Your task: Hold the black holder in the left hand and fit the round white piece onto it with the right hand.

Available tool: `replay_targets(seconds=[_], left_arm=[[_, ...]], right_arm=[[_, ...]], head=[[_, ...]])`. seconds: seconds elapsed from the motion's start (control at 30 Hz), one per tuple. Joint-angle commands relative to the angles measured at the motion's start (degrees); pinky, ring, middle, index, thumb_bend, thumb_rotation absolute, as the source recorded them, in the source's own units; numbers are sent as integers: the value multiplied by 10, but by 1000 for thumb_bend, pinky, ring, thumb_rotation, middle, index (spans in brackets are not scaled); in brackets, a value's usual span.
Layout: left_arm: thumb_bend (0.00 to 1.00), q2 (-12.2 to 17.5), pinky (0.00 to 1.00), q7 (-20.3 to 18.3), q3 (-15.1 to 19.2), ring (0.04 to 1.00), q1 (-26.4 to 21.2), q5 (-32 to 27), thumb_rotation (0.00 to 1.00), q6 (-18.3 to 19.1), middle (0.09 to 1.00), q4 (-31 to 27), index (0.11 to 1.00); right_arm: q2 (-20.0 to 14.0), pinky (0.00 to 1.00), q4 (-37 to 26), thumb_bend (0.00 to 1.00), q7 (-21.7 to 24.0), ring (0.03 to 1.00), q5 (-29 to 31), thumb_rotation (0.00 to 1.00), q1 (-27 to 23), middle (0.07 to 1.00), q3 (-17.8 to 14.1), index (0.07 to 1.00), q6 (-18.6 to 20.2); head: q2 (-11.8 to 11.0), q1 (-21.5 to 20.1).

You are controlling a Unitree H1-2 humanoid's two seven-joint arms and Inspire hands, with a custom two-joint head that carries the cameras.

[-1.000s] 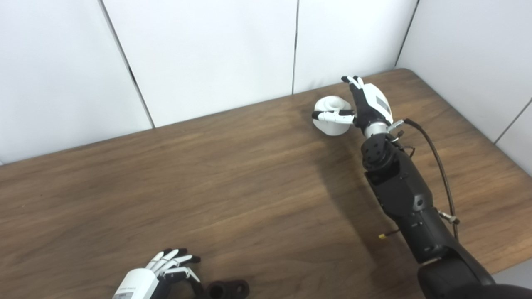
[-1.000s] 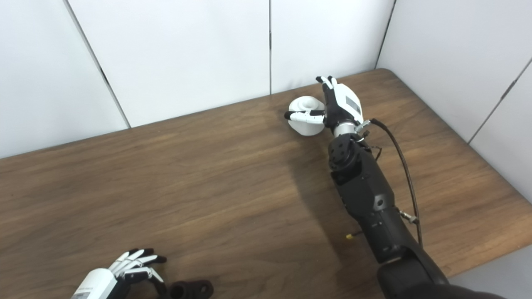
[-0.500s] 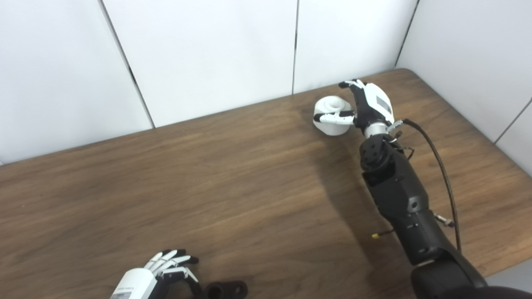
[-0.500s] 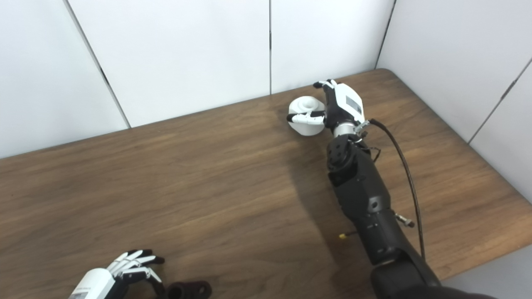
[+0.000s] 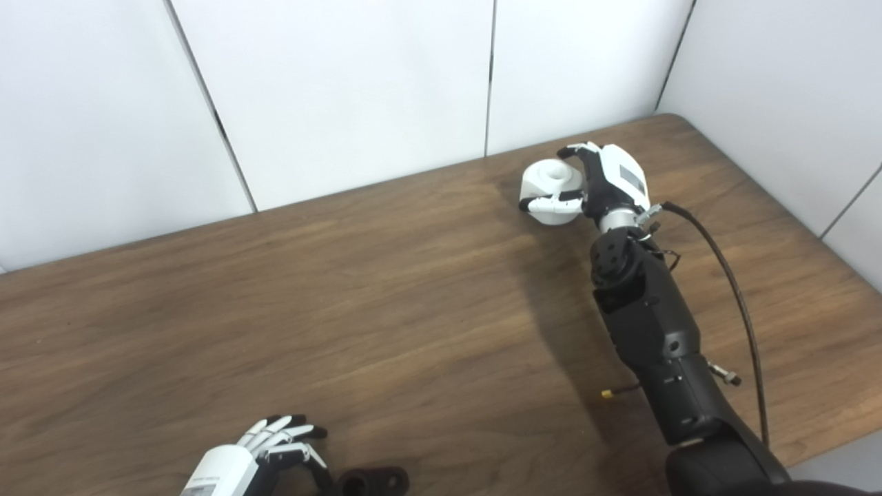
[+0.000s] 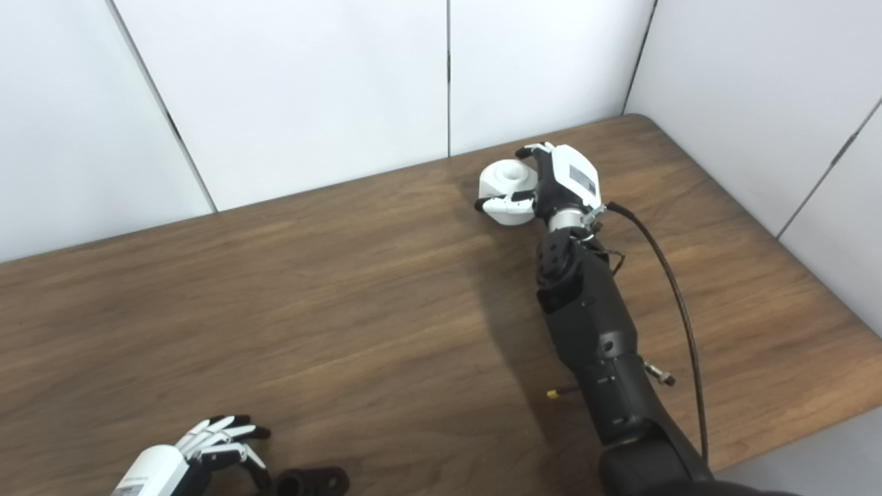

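Note:
The round white piece (image 5: 546, 189) rests at the far right of the wooden table (image 5: 413, 296), near the back wall. My right hand (image 5: 605, 182) is shut on it: the fingers curl over its top and the thumb presses its front side. The piece leans a little, with its centre hole showing. The black holder (image 5: 375, 480) is held in my left hand at the table's near edge, partly cut off by the bottom of the picture. My left hand (image 5: 265, 451) is just left of the holder, with its fingers partly curled, and holds it.
White wall panels (image 5: 344, 89) stand close behind the table and along its right side. A black cable (image 5: 730, 289) runs along my right forearm. The table's right corner (image 5: 672, 120) lies just beyond the white piece.
My right hand's fingers have curled from upright down over the white piece, closing on it, and the piece has tipped slightly. My left hand and the holder have hardly moved.

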Motion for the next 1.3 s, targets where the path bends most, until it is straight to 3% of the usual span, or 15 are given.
replay_targets(seconds=[0.0, 0.77, 1.27], left_arm=[[520, 11, 911, -12, 4, 887, 11, 10, 45, 17, 802, -4, 486], [520, 8, 903, -12, 7, 880, 10, 11, 45, 15, 796, -6, 486], [520, 7, 904, -19, 10, 880, 8, 7, 45, 21, 794, -11, 486]], right_arm=[[-7, 811, -19, 818, 0, 968, -15, 362, -24, 916, -8, 784, 0], [-8, 813, -21, 816, 12, 966, -17, 373, -21, 915, -9, 779, 0], [-15, 799, -19, 812, 7, 940, -12, 355, -21, 889, -2, 729, 0]], head=[[1, -1], [4, 0], [11, 2]])
